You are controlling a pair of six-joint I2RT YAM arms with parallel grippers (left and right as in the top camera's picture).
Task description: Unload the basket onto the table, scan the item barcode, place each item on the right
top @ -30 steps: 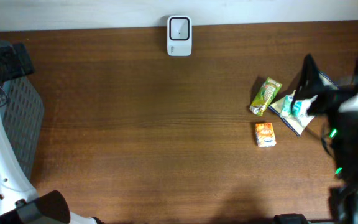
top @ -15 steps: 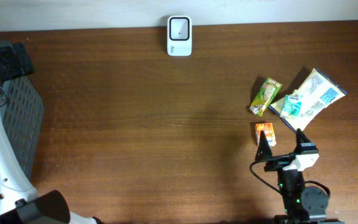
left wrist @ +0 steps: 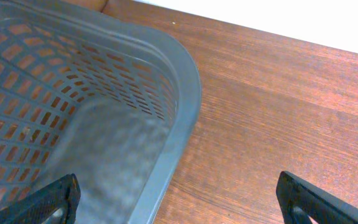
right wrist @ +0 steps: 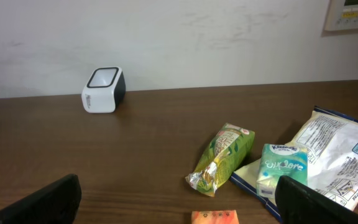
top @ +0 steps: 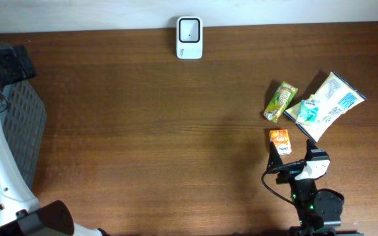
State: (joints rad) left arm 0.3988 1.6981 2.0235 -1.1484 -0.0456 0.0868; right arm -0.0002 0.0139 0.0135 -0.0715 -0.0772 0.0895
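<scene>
Several items lie at the right of the table: a green snack packet (top: pixel 281 101) (right wrist: pixel 222 155), a teal tissue pack (top: pixel 310 111) (right wrist: pixel 281 168), a white and blue bag (top: pixel 336 98) (right wrist: pixel 344 152) and a small orange box (top: pixel 279 141) (right wrist: pixel 215 217). The white barcode scanner (top: pixel 189 37) (right wrist: pixel 103 89) stands at the back edge. My right gripper (top: pixel 295 157) (right wrist: pixel 179 208) is open, low over the table just in front of the orange box, holding nothing. My left gripper (left wrist: pixel 179 205) is open over the basket's rim, empty.
A grey slotted basket (top: pixel 25 124) (left wrist: pixel 188 81) stands at the table's left end, under the left arm. A white wall runs behind the table's back edge. Bare wood lies between the scanner and the items.
The right arm has swung from above the items at the far right down to the table's front, then drawn back slightly toward the front edge. The left arm has not moved.
</scene>
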